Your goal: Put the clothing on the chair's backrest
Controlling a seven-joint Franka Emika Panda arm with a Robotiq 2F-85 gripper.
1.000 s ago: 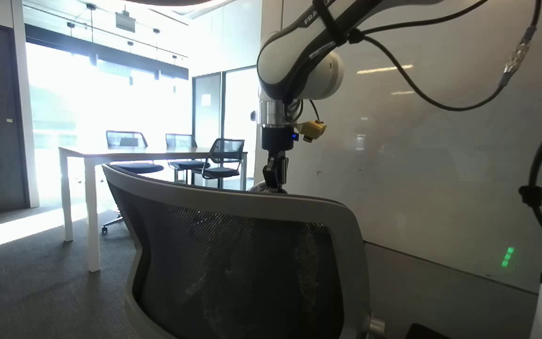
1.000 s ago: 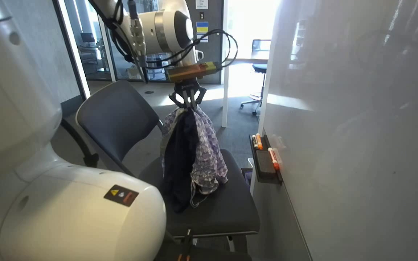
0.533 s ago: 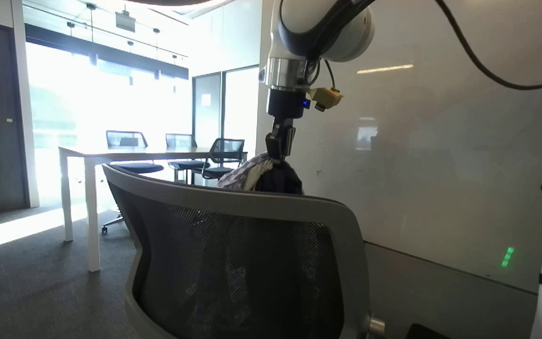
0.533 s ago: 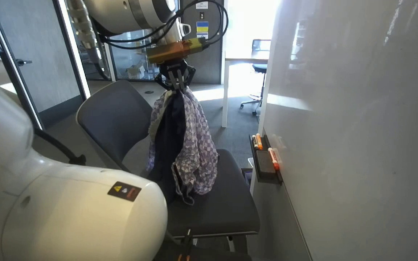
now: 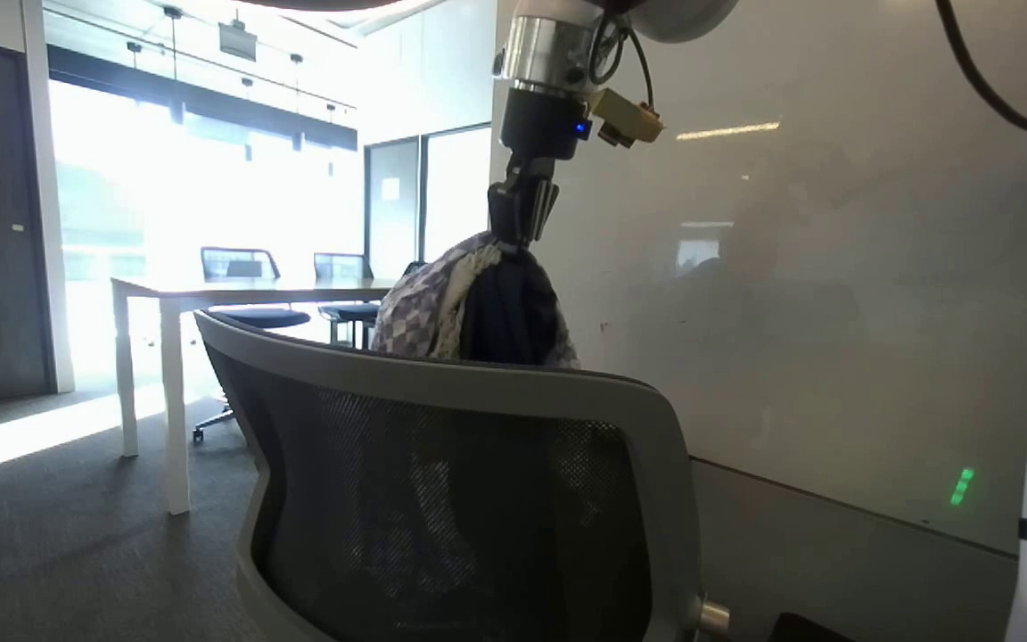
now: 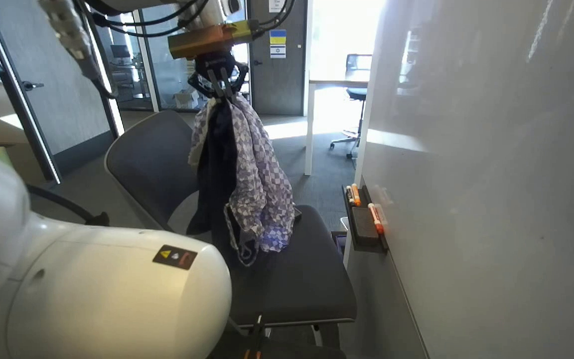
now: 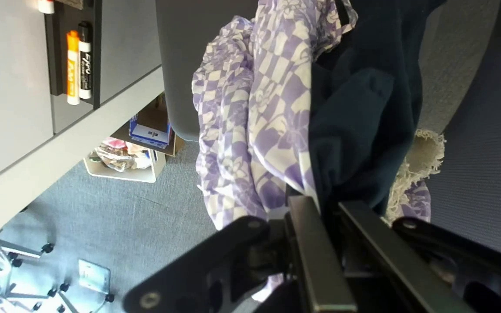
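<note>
You've got the navy and purple-checked fabric clothing (image 6: pixel 249 174) gripped in your black pincer (image 6: pixel 224 94); curved grey mesh backrest (image 6: pixel 150 159) at nine o'clock, in an exterior view!

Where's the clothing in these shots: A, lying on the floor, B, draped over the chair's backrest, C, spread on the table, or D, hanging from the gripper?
D: in an exterior view the top of the clothing is pinched in the gripper, and the rest hangs down on the seat side of the backrest.
</note>
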